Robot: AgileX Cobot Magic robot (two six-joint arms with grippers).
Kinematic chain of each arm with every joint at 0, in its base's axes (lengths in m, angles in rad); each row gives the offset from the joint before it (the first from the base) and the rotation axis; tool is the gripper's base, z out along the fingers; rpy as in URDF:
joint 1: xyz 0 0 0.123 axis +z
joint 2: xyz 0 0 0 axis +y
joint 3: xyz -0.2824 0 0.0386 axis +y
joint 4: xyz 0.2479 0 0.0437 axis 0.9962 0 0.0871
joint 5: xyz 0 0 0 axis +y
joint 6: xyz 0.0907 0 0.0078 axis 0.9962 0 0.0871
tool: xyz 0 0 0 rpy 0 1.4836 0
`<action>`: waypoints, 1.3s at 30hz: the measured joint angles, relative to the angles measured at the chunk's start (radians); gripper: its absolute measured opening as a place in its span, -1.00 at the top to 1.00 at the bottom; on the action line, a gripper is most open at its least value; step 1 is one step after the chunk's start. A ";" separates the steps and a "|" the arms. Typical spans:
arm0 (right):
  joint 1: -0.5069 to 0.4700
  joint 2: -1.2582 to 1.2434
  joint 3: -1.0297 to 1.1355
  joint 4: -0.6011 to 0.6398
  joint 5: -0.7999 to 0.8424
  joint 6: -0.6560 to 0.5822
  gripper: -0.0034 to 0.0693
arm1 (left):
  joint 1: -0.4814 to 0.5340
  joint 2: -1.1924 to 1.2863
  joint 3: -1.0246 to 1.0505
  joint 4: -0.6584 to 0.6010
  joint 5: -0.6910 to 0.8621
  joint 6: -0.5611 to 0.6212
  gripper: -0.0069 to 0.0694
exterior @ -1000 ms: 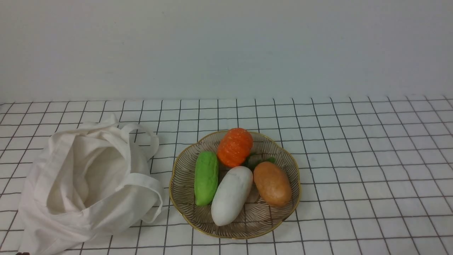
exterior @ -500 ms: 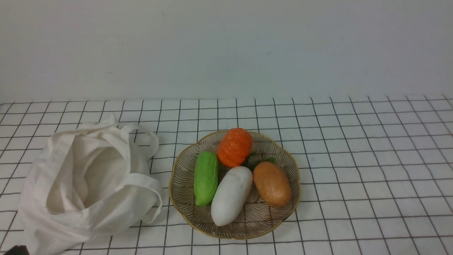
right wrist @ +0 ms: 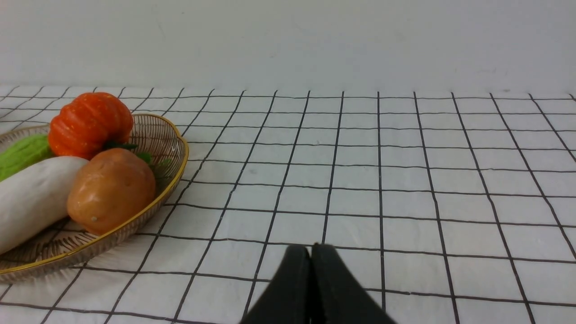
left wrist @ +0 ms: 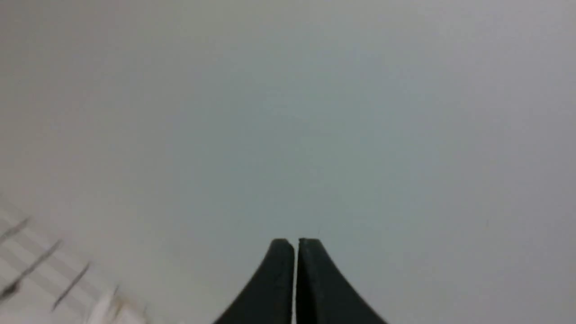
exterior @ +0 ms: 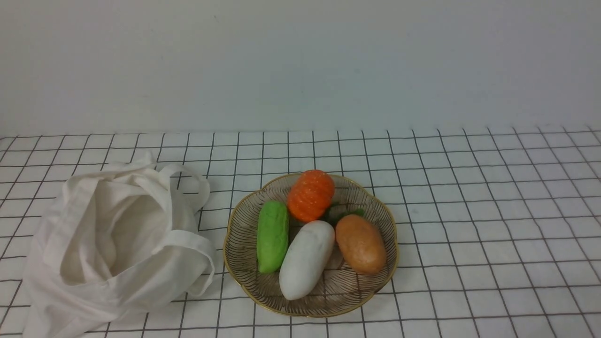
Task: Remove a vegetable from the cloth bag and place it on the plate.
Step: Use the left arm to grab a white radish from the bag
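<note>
A smooth white radish, the vegetable (exterior: 307,259), lies on the gold-rimmed plate (exterior: 328,312) at the table's middle. The right wrist view also catches the radish (right wrist: 31,198) and the plate (right wrist: 175,148). Left of the plate slumps the off-white cloth bag (exterior: 117,234), its mouth open and only fabric folds showing inside. Neither gripper appears in the front view. My left gripper (left wrist: 295,240) is shut and empty, facing the bare wall. Low over the checked cloth to the right of the plate, my right gripper (right wrist: 310,246) is also shut and holds nothing.
Sharing the plate are a green cucumber (exterior: 273,236), an orange pumpkin (exterior: 311,194) and a brown potato (exterior: 361,243). A white cloth with a black grid (exterior: 493,225) covers the table, and a plain wall stands behind it.
A dark tip of the left arm at the front view's bottom left corner has slipped out of sight. Bag, plate and vegetables have not moved.
</note>
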 joint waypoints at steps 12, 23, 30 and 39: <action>0.000 0.000 0.000 0.000 0.000 0.000 0.94 | 0.000 0.591 -0.652 0.206 0.858 0.186 0.84; 0.000 0.000 0.000 0.000 0.000 0.000 0.94 | 0.000 1.376 -1.066 0.281 1.248 0.328 0.84; 0.000 0.000 0.000 0.000 0.000 0.000 0.94 | -0.001 1.643 -1.156 0.276 1.260 0.311 0.84; 0.000 0.000 0.000 0.000 0.000 0.000 0.94 | -0.002 1.760 -1.123 0.454 1.256 0.157 0.84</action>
